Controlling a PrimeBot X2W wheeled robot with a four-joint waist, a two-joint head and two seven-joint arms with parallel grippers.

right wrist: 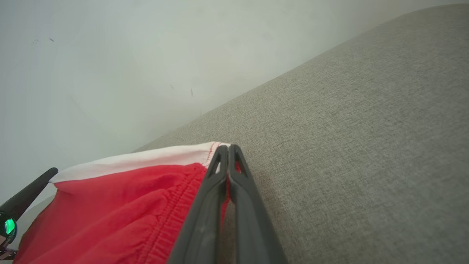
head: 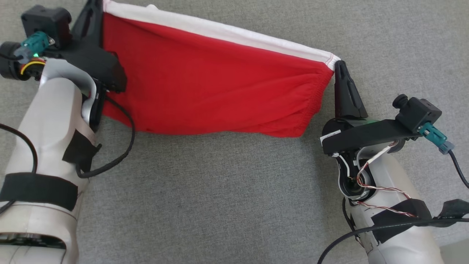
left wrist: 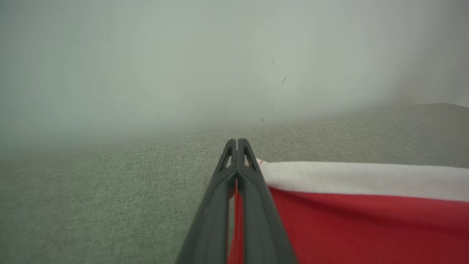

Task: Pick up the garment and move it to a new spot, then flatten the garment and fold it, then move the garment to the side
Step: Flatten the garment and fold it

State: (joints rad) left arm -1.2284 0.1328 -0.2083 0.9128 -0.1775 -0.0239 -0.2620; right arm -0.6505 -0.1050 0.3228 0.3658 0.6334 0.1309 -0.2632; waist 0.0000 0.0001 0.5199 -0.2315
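Observation:
The garment [head: 205, 84] is red with a white band along its far edge, and it hangs stretched between my two grippers above the grey fabric surface [head: 227, 190]. My left gripper [head: 96, 7] is shut on the garment's left top corner; the left wrist view shows red cloth pinched between its fingers [left wrist: 253, 183], beside the white band [left wrist: 348, 178]. On the other side, my right gripper [head: 339, 66] is shut on the right top corner, where the right wrist view shows the gripper [right wrist: 228, 148] closed on the garment [right wrist: 121, 209] at its stitched hem.
Grey upholstery-like fabric stretches under and around the garment. A pale wall [right wrist: 128, 66] rises behind it in both wrist views. My left gripper's dark finger [right wrist: 29, 194] shows at the lower left of the right wrist view.

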